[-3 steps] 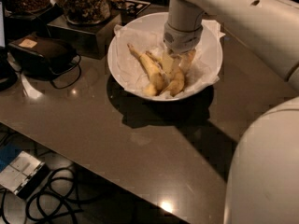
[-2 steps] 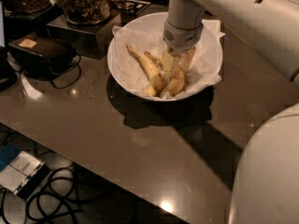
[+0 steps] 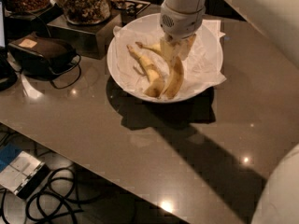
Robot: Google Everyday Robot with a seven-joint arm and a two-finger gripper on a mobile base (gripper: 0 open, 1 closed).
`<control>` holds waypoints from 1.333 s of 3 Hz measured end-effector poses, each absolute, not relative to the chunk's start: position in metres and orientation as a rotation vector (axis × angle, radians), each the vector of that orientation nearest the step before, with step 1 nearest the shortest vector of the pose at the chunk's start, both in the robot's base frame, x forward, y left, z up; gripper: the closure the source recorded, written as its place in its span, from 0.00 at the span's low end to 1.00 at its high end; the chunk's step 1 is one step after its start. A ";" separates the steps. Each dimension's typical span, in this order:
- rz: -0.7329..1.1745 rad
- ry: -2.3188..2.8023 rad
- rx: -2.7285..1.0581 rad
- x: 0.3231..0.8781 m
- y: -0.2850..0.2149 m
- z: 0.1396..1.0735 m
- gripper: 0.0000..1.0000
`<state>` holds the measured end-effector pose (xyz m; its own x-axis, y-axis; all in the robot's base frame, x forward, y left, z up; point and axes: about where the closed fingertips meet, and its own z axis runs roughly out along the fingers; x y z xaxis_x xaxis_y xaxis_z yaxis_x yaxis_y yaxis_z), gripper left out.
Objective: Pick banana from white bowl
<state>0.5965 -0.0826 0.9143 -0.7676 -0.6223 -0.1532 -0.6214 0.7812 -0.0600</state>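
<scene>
Banana (image 3: 177,78) lies curved in the white bowl (image 3: 117,73), touching a slimmer banana (image 3: 145,69). It is likely soft, light and easily bruised, so grip its thick middle gently. The gripper (image 3: 176,50) sits there; you cannot tell whether it has closed.

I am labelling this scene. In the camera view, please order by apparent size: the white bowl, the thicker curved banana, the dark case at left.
1. white bowl.
2. dark case.
3. banana, its top hidden by the gripper inside the bowl, so its full length is unsure.
</scene>
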 end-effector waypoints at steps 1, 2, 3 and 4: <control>0.013 2.792 -1.011 0.595 -0.078 0.926 1.00; 0.031 2.777 -1.023 0.596 -0.075 0.932 1.00; 0.037 2.766 -1.029 0.595 -0.073 0.935 1.00; 0.072 2.705 -1.041 0.585 -0.073 0.951 1.00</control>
